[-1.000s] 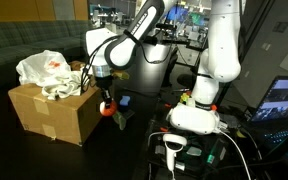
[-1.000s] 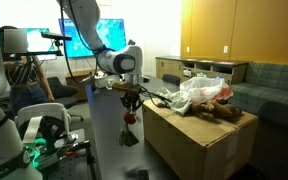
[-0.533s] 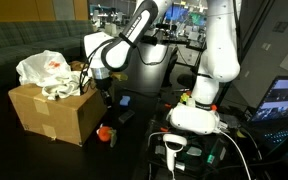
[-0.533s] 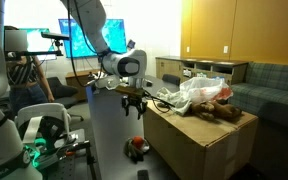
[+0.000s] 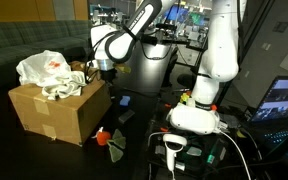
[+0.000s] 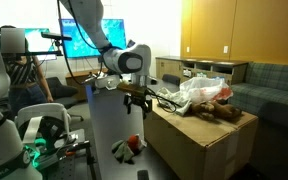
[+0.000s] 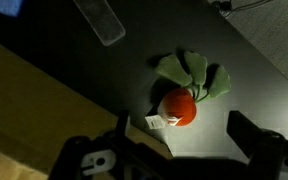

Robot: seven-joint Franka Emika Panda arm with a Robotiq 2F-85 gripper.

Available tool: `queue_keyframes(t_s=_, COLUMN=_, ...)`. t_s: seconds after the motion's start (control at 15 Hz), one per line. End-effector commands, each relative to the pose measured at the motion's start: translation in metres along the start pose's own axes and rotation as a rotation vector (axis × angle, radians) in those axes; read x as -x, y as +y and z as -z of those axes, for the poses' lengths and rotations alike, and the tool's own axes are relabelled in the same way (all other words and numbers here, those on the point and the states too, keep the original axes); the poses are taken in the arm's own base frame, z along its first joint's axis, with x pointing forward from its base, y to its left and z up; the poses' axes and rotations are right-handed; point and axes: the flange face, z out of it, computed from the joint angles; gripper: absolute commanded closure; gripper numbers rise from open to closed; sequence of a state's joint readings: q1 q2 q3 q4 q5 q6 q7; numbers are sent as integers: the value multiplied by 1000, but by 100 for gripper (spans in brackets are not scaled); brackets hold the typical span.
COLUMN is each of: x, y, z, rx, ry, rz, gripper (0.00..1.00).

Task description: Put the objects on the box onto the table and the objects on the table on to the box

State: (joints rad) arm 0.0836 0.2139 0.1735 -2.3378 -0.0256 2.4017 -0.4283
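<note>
Cardboard box (image 5: pixel 59 110), left, carrying a crumpled white plastic bag (image 5: pixel 44 70) on top. Gripper (image 5: pixel 104 78) above the box's right near corner, jaws apart, holding nothing. Red toy vegetable with green leaves (image 5: pixel 103 137) lying on the dark table (image 7: pixel 114 70), just right of the box, beneath the gripper.

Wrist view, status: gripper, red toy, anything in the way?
Gripper open, empty, above table. Red toy lying on table beside box. White bag on box. Grey flat item near toy, apart.
</note>
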Motion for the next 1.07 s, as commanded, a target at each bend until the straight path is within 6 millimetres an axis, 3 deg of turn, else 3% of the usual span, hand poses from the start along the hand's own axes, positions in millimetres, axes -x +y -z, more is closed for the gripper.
queue_keyframes(t_s=0.0, x=61, y=6, z=40, rx=37, ry=-40, rz=-84, gripper=0)
queue_keyframes(t_s=0.2, x=109, y=6, z=66, rx=55, ry=-85, rz=-157, gripper=0)
queue_keyframes(t_s=0.53, x=172, y=-13, z=103, rx=91, ry=-70, rz=-245, gripper=0)
queue_keyframes(t_s=0.93, x=221, y=-33, z=120, rx=167, ry=39, rz=-308, gripper=0)
queue_keyframes(t_s=1.0, x=211, y=-23, z=142, rx=183, ry=52, rz=-329, gripper=0)
